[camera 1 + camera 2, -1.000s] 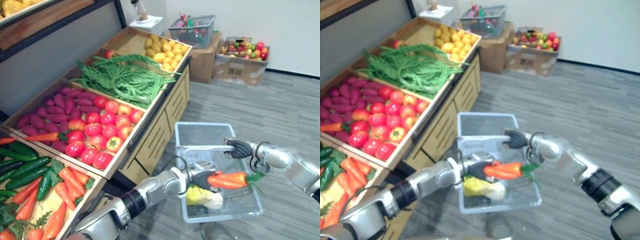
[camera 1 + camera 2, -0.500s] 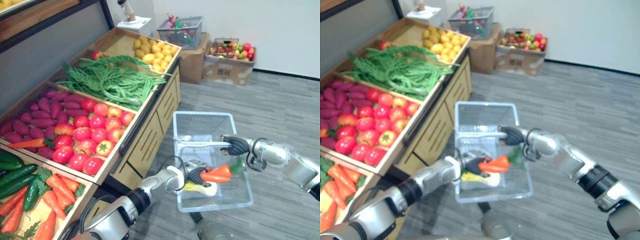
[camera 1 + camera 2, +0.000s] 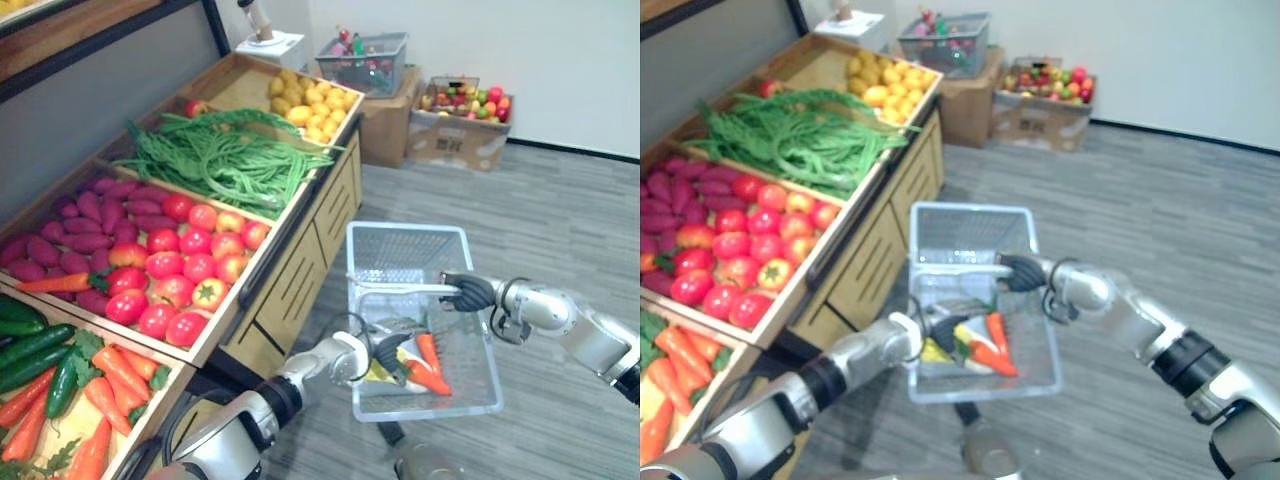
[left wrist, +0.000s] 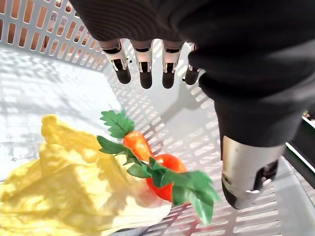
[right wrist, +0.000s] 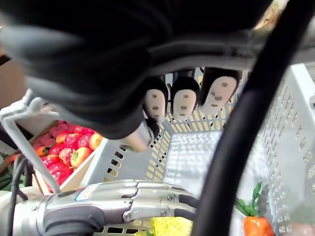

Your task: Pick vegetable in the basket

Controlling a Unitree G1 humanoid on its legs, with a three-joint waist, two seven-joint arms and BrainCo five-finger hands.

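Note:
A pale plastic basket (image 3: 405,250) hangs beside the wooden produce stand. My right hand (image 3: 468,292) is shut on the basket's handle (image 3: 395,290), fingers curled round the bar. My left hand (image 3: 388,352) reaches into the basket from the stand side, and its fingers (image 4: 145,73) are straight and hold nothing. Two orange carrots (image 3: 428,366) with green tops lie on the basket floor just past those fingers, also seen close up as carrots (image 4: 147,157). They rest against a yellow leafy vegetable (image 4: 64,187) lying in the basket.
The stand on my left holds tomatoes (image 3: 190,262), green beans (image 3: 220,155), yellow fruit (image 3: 315,105), and carrots and cucumbers (image 3: 90,385) at the near end. Cardboard boxes of fruit (image 3: 462,125) and another basket (image 3: 368,62) stand by the far wall. Grey floor lies to the right.
My left hand has opened and let go of the carrots, which dropped onto the basket floor beside the yellow vegetable. The right hand kept its hold on the handle.

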